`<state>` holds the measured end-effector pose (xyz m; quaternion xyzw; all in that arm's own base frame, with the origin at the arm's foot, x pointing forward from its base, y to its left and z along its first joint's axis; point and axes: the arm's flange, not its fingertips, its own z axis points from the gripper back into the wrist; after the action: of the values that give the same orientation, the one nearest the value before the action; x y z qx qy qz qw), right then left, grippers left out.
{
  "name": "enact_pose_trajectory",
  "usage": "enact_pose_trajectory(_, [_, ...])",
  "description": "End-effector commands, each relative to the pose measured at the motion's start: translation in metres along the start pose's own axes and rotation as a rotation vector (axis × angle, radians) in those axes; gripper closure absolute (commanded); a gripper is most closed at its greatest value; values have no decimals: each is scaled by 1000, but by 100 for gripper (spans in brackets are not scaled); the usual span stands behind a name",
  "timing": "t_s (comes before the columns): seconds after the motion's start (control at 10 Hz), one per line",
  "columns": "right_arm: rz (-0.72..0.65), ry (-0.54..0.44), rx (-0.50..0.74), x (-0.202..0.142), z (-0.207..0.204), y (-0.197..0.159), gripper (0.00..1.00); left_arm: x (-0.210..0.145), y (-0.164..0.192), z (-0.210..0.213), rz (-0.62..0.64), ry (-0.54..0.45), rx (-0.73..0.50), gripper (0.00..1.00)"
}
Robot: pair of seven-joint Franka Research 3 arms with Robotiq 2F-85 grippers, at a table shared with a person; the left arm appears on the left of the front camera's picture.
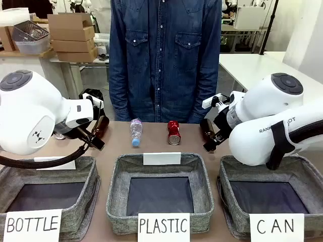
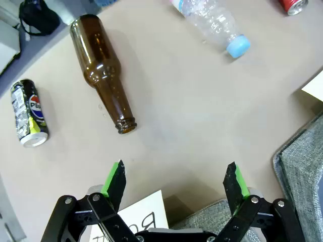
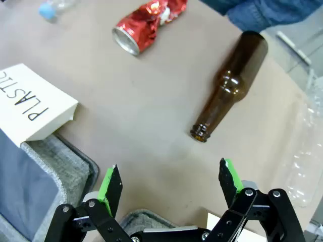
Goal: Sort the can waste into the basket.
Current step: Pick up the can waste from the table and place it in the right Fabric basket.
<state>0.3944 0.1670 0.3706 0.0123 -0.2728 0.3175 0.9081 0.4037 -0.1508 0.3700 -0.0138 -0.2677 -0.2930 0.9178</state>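
Tabletop [image 1: 151, 141]: left gripper [image 2: 174, 171] and right gripper [image 3: 169, 171] gape empty; right arm [image 1: 262, 136] partly hides the basket [image 1: 225, 199].

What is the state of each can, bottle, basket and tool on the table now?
red can: crushed, lying on its side
black can: lying on its side
left brown bottle: lying, no cap
right brown bottle: lying, no cap
plastic bottle: lying, blue cap on
CAN basket: nothing seen inside
left tool: open, empty
right tool: open, empty

Crumpled red can [image 1: 174, 132], black can [image 2: 29, 113], grey basket [image 1: 225, 187]
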Motion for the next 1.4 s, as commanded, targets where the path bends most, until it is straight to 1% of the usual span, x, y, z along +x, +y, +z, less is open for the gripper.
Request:
enact_pose_trajectory(0.0, [0,0,0,0,0,0,0,0,0,0,0,0,0,0])
enact_pose_trajectory(1.3, [0,0,0,0,0,0,0,0,0,0,0,0,0,0])
